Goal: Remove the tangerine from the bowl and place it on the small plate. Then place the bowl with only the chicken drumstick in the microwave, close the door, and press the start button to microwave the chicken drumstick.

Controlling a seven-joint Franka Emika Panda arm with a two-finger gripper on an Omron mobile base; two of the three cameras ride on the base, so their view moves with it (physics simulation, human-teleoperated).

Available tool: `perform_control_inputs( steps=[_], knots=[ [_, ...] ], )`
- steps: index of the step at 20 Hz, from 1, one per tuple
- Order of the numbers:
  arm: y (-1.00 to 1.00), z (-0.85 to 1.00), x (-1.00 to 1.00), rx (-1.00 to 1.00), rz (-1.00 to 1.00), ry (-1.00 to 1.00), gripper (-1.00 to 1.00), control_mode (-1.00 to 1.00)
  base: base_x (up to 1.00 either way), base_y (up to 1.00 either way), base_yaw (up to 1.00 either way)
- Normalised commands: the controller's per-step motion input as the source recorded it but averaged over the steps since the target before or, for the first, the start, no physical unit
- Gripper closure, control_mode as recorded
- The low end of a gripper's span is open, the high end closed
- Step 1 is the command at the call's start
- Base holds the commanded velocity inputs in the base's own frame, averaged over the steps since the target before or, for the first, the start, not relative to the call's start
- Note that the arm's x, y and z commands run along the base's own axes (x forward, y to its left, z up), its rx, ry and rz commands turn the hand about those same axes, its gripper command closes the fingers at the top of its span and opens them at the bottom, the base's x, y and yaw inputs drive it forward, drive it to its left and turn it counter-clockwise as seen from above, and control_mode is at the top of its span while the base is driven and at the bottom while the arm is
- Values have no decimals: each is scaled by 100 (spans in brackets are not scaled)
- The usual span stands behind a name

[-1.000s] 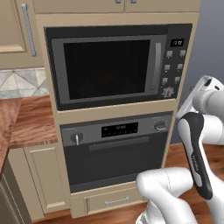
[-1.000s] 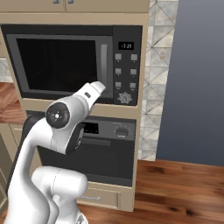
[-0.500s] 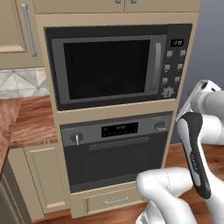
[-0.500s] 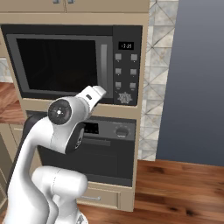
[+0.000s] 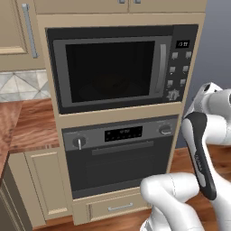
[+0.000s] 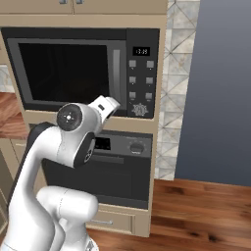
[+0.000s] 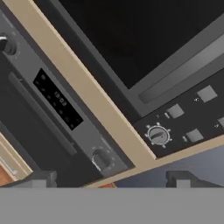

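My arm rises from the base, elbow bent high, forearm reaching forward toward the cabinet front; in the right base view the wrist end sits in front of the lower right corner of the door (image 6: 68,68). My gripper (image 7: 111,180) faces the cabinet with the view rolled, so the panels run diagonally. Both fingertips (image 7: 37,178) stand far apart, jaws wide, nothing between them.

The microwave (image 5: 119,65) is built into the tan cabinet, door shut, dark glass; I cannot tell what is inside. The vertical handle (image 5: 162,63) runs down the door's right side, just left of the button panel (image 5: 179,67). A round dial (image 7: 158,135) sits at the panel's lower corner, square buttons beside it. A tan trim strip separates the microwave from the oven (image 5: 119,155) below, which has its own display and knobs.

Open room: grey wall and wood floor to the right of the cabinet, free of obstacles. A wooden counter (image 5: 27,124) lies to the left.

Relative to my hand: the dial and panel lie just ahead, apart from the fingertips, no contact.
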Motion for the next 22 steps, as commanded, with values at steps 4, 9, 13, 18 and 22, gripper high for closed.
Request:
perform_control_inputs(
  steps=[4,9,13,18,22],
  knots=[
    [0,-16,25,2,7,0,-100,-100,0,0,0],
    [-17,-14,2,18,27,-36,-100,-100,0,0,0],
    [0,14,24,8,20,-27,-100,-100,0,0,0],
    [-9,-2,12,1,10,-4,-100,-100,0,0,0],
    [-1,19,25,1,0,-4,-100,-100,0,0,0]
  ],
)
